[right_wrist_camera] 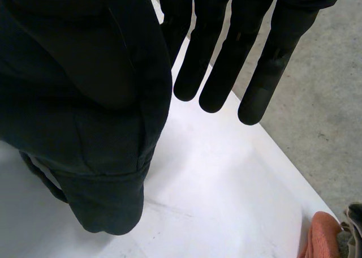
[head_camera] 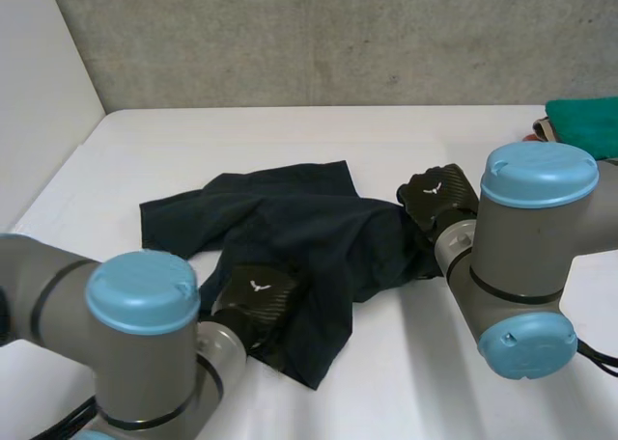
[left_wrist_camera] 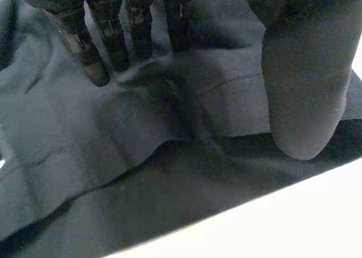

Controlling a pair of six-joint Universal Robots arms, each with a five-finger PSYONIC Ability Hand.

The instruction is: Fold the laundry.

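A dark navy cloth [head_camera: 290, 218] lies crumpled in the middle of the white table [head_camera: 290, 131]. My left hand [head_camera: 256, 290] rests on its near part. In the left wrist view its fingers [left_wrist_camera: 93, 60] are straight and press down on the cloth [left_wrist_camera: 169, 173], with the thumb [left_wrist_camera: 305, 99] spread wide; it is open. My right hand [head_camera: 439, 197] is at the cloth's right edge, which rises up to it. In the right wrist view a bunch of cloth [right_wrist_camera: 85, 128] hangs from the thumb side above the table, pinched there, beside the straight fingers [right_wrist_camera: 218, 71].
A green folded cloth [head_camera: 584, 122] lies at the table's far right, with an orange one [right_wrist_camera: 322, 235] next to it. A white wall bounds the left side and a concrete wall [head_camera: 338, 35] the back. Bare table lies beyond and in front of the cloth.
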